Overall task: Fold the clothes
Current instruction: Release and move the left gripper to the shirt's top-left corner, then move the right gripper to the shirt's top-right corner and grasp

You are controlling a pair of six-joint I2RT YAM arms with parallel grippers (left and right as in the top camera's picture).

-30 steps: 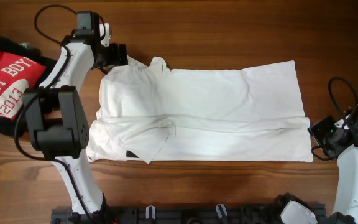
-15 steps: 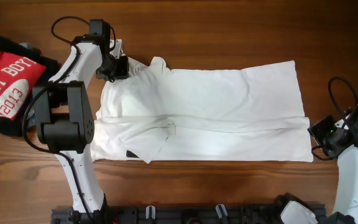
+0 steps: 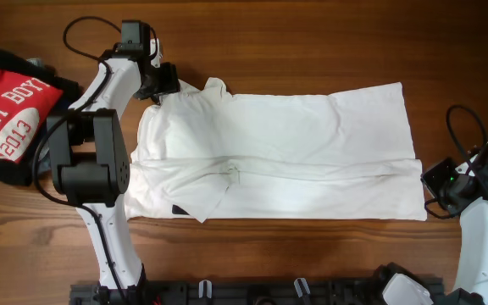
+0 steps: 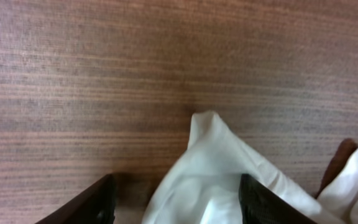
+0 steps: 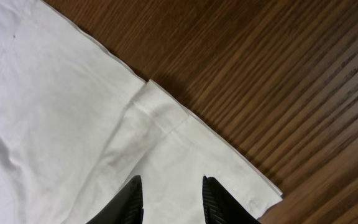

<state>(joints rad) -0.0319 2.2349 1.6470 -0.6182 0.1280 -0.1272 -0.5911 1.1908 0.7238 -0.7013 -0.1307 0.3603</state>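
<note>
Both pincers gape: the left gripper (image 4: 174,186), shifted slightly to the right over the brown wooden table (image 3: 312,34), straddles a raised fold of the flat-lying large white cotton T-shirt (image 3: 295,144), the right gripper (image 5: 169,190) unmoved above its corner.

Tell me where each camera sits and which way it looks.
Overhead: above the table, looking straight down at the white T-shirt; both arms show.
Left wrist: on the left gripper, facing a raised shirt corner; its fingers show.
Right wrist: on the right gripper, facing a shirt corner; its fingers show.
All three show the T-shirt.
</note>
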